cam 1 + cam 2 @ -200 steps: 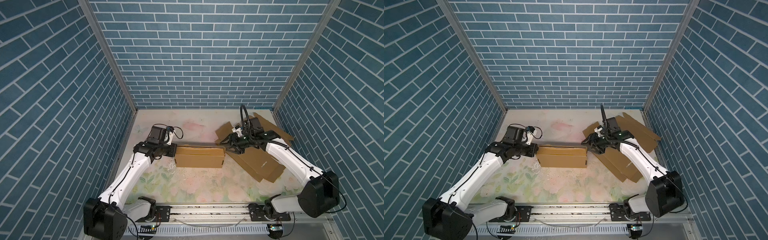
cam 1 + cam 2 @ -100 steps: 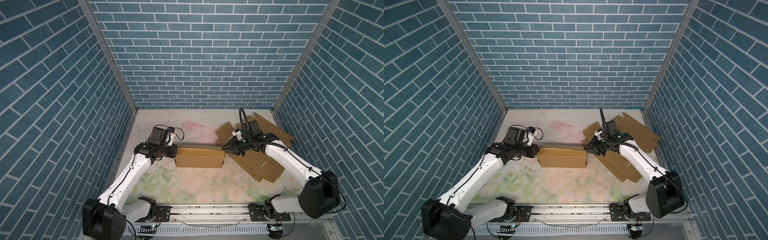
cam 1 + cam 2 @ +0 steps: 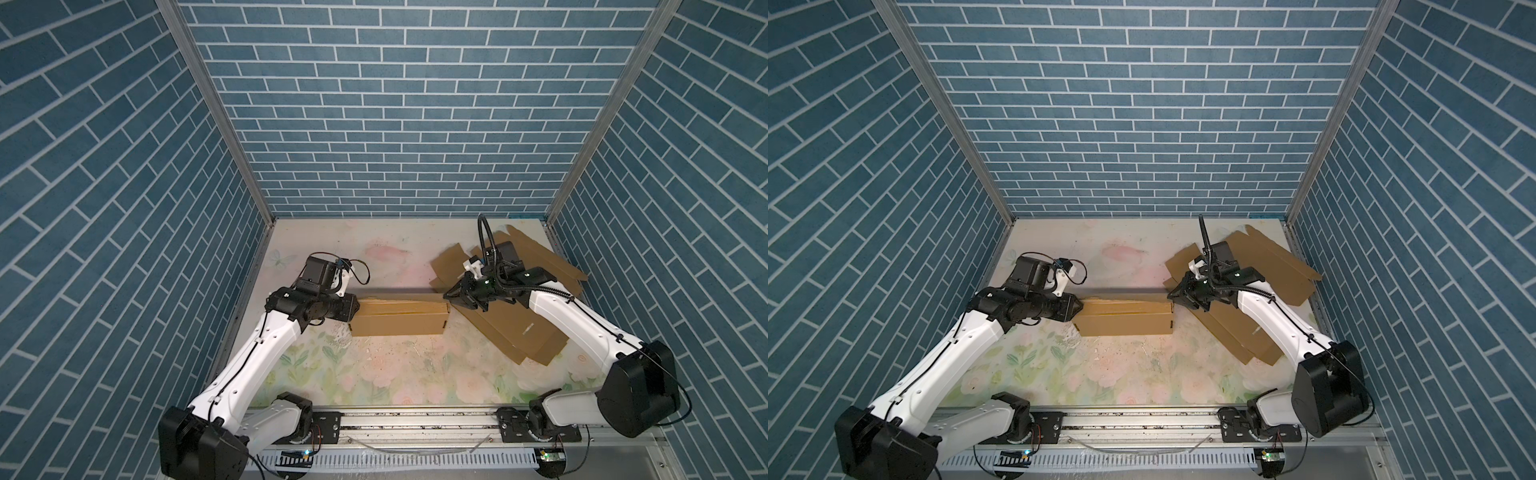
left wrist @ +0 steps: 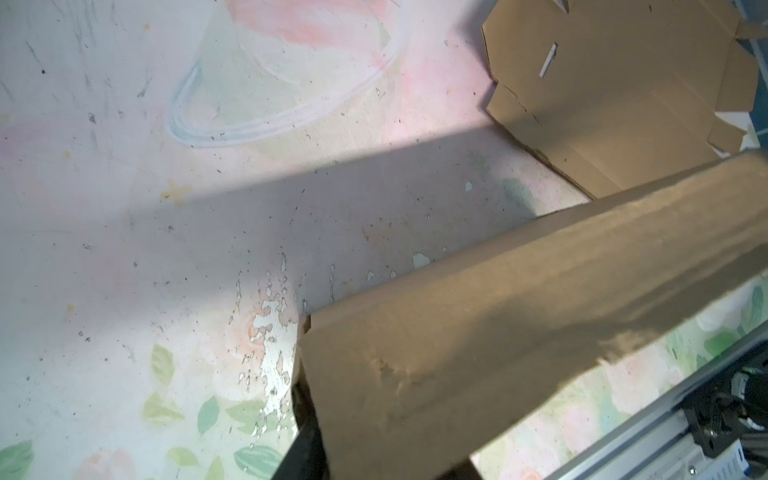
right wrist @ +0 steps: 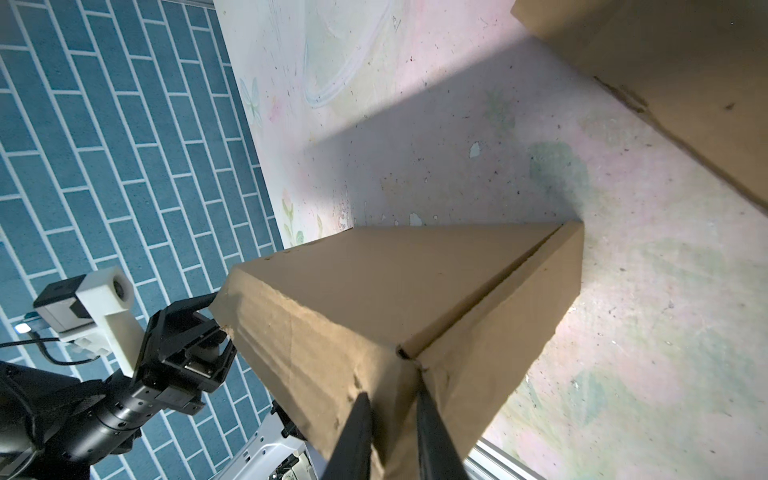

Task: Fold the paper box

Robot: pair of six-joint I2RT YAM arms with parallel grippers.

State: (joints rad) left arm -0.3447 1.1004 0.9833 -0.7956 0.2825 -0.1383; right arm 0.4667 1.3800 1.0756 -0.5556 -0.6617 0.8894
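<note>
The counter [image 3: 395,374] is carrying the long brown paper box [image 3: 401,318], which is lying in the middle between both arms. The right end effector [image 3: 449,296] is pinching the box's right end. The left end effector [image 3: 353,309] is sitting right at the left end, fingers apart.

Floral table [image 3: 374,374]; paper box [image 3: 401,322]; cardboard sheets [image 3: 511,328]

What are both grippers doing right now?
The left gripper: open, at the paper box end.
The right gripper: shut on the paper box.
</note>
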